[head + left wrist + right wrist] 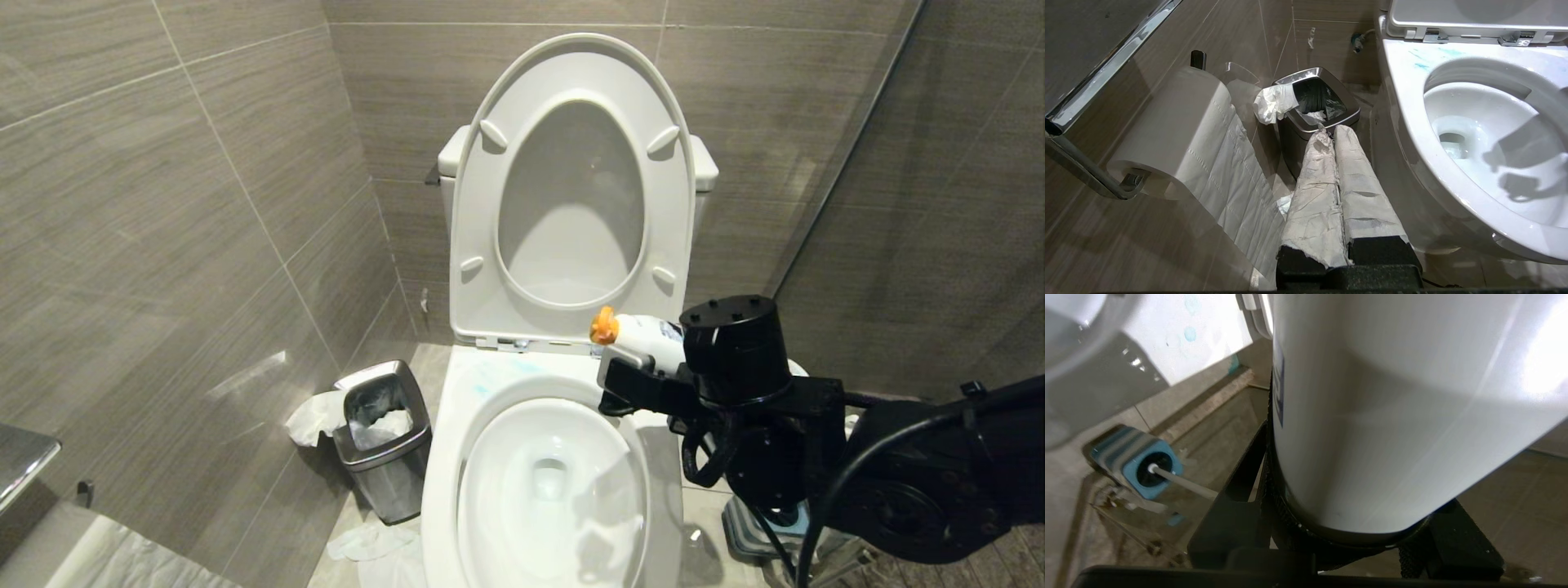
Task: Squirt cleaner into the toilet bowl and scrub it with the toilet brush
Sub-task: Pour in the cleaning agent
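From where I'm driving, the oval white ceramic toilet bowl [549,482] is wide open from above since the white plastic seat [571,188] is flipped up. Left side is tight: small steel waste bin [384,437] sits just beside it against the grey tiled wall [163,245].

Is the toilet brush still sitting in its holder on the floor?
Yes, in the right wrist view the toilet brush handle rises from the blue holder on the floor, untouched.
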Controlling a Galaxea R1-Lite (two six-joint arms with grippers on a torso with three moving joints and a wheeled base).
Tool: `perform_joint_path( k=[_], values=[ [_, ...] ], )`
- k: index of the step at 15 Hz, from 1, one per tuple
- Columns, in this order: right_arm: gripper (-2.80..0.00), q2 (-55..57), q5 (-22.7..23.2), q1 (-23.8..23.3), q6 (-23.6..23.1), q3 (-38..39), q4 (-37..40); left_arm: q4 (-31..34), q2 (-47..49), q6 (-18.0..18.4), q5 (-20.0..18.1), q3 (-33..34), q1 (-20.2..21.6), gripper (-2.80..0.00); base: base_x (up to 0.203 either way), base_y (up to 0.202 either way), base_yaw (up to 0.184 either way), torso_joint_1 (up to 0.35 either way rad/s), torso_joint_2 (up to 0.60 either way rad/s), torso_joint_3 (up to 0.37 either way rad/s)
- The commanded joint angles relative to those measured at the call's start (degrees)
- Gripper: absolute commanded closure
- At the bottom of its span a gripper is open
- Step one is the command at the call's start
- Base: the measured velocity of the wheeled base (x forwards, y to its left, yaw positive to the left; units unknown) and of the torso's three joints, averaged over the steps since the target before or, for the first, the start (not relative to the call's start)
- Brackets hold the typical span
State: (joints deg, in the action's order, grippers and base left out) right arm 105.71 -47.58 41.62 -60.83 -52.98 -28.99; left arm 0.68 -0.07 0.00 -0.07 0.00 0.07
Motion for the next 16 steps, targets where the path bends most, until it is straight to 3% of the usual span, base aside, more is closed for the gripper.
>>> perform_joint_path(
  k=[1,4,10,16],
  values=[
    [0.0,0.73,-1.58,-0.05,-2.88,-0.54,-0.19,0.02,0.07,0.0,-0.01,0.0,-0.07,0.0,0.0,0.0,0.0,0.0,0.0,0.0],
    [0.0,2.25,-1.87,-0.16,-5.19,-2.29,-0.11,0.02,0.07,0.0,-0.01,0.0,0.01,0.0,0.0,0.0,0.0,0.0,0.0,0.0],
    [0.0,5.64,-2.26,-0.57,-15.68,-9.89,0.02,0.02,0.07,0.0,-0.01,0.0,0.01,0.0,0.0,0.0,0.0,0.0,0.0,0.0],
    [0.0,7.14,-3.43,-0.49,-23.85,-10.83,0.16,0.02,0.07,0.0,-0.01,0.0,0.01,0.0,0.0,0.0,0.0,0.0,0.0,0.0]
  ],
)
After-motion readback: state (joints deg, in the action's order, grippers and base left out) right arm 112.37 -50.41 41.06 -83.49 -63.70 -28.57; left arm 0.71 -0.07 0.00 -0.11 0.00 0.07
